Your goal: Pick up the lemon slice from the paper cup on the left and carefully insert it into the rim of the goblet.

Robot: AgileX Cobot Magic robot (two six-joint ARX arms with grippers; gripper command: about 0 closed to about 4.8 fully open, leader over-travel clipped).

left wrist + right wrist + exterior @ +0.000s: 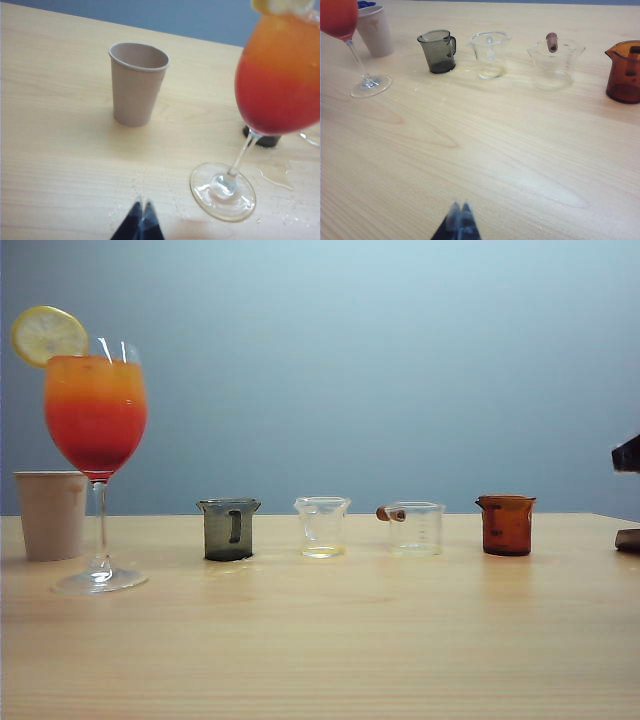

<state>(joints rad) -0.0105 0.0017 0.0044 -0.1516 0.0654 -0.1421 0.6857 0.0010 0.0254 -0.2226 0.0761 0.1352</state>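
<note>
Ahead of the left gripper (141,210): paper cup (136,85), goblet (260,110) beside it.
Lemon slice (47,335): seated on the goblet's rim.
Left gripper: closed, empty.
Right gripper (460,212): closed, empty, well clear of the goblet.
Progress: insertion looks done; nothing left.

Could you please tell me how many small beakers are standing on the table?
4, in a row right of the goblet: grey beaker, clear beaker, clear beaker with brown handle, amber beaker.
</note>
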